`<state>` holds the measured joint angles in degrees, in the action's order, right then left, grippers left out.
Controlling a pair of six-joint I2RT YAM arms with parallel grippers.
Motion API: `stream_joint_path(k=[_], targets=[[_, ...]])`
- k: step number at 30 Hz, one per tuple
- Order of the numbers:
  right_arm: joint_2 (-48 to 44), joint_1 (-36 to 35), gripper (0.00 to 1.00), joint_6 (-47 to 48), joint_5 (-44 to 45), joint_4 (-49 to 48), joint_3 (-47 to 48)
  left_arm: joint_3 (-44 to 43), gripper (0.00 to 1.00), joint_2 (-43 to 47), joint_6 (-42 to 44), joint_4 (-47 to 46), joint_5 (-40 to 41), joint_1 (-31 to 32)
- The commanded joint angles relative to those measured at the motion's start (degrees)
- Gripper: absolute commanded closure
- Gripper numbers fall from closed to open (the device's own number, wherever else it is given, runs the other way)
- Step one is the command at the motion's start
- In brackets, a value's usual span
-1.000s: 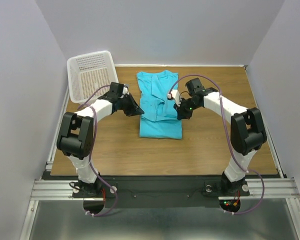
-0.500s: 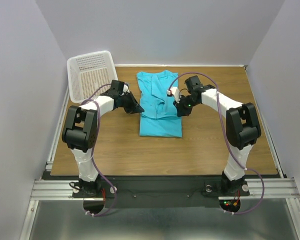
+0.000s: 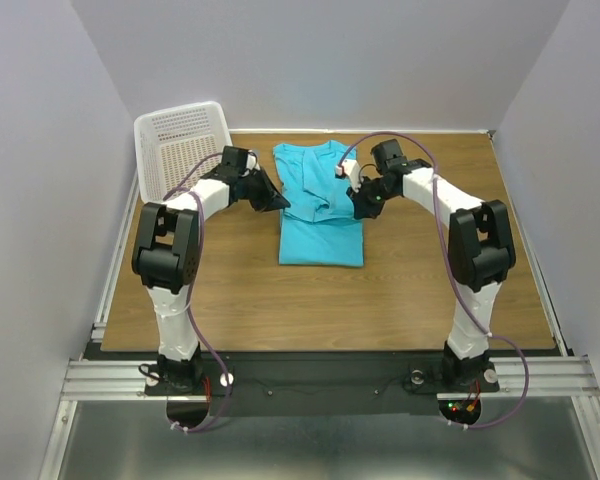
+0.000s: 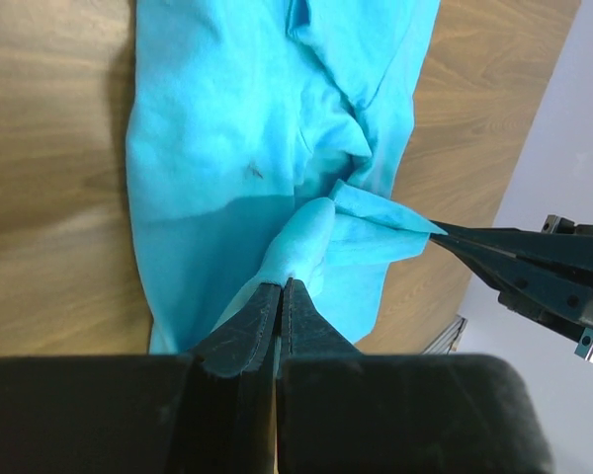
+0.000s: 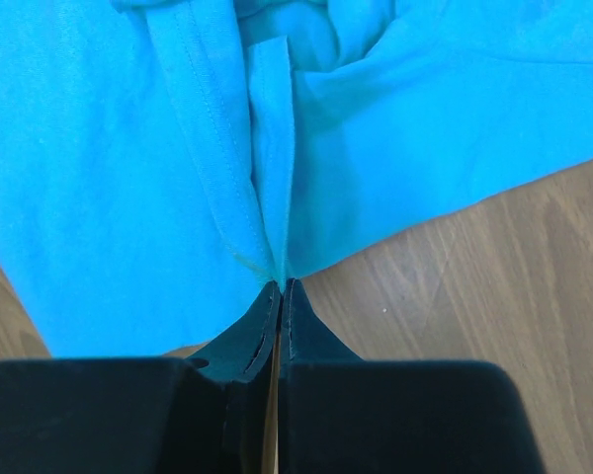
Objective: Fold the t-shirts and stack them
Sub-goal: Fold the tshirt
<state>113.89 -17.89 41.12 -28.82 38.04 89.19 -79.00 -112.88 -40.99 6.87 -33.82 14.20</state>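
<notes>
Shirt: plain turquoise; small dark speck on cloth in left wrist view.
Table under shirt: mid-brown wood grain.
Basket left of shirt: white, fine grid of holes.
Left arm, right arm, flanking shirt: white links, black joints.
Cables: purple.
Left gripper, right gripper at shirt edges: black.
Walls beyond shirt: pale grey.

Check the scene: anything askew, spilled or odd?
The t-shirt is bunched in the middle, where the left gripper and right gripper pinch its edges. The white basket sits skewed and seems to overhang the table's far-left corner. Nothing looks spilled or damaged.
</notes>
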Motion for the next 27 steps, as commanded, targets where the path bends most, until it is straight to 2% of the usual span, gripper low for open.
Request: stream_joint_path(k=[1, 22, 27], targets=[[1.9, 0.5, 1.0, -1.0, 0.6, -1.9, 3.6, -3.9, 1.0, -1.6, 0.3, 0.4, -1.5, -0.5], [7.1, 1.4, 0.99, -2.0, 1.2, -1.9, 11.7, -8.5, 1.0, -5.1, 0.2, 1.1, -1.6, -2.7], [8.6, 1.4, 0.97, -2.4, 0.9, -1.8, 13.2, -9.0, 1.0, -6.0, 0.1, 1.0, -1.8, -2.9]])
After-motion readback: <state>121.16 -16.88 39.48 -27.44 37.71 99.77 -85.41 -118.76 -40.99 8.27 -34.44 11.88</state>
